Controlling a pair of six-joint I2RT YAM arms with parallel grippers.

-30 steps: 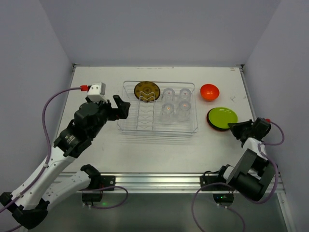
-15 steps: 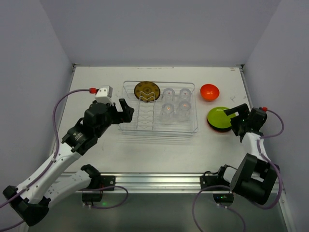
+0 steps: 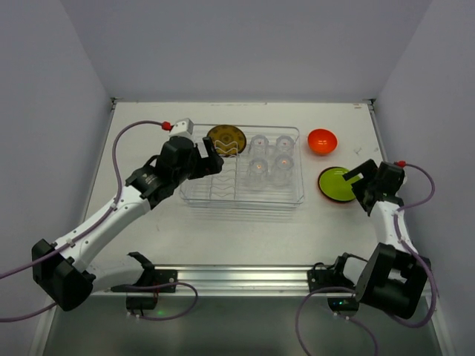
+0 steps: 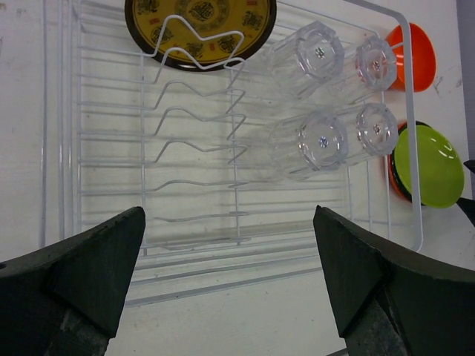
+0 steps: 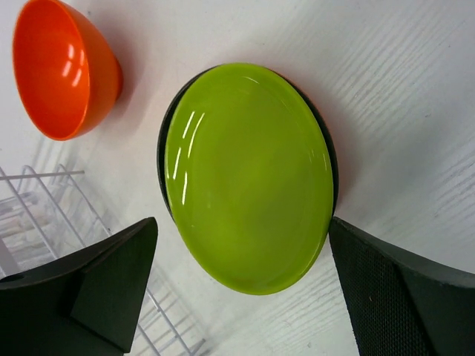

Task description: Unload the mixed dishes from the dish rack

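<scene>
— What remains in the dish rack [image 3: 245,200]?
— Yellow plate [image 4: 200,22] at its far left corner, glasses [image 4: 319,141] beside. My left fingers [image 4: 82,267] and right fingers [image 5: 96,282] are wide, empty. I may catch a wire divider [image 4: 193,119].

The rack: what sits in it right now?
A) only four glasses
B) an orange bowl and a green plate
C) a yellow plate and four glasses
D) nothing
C: the yellow plate stands in the rack next to four glasses, while the bowl and green plate lie outside it.
</scene>
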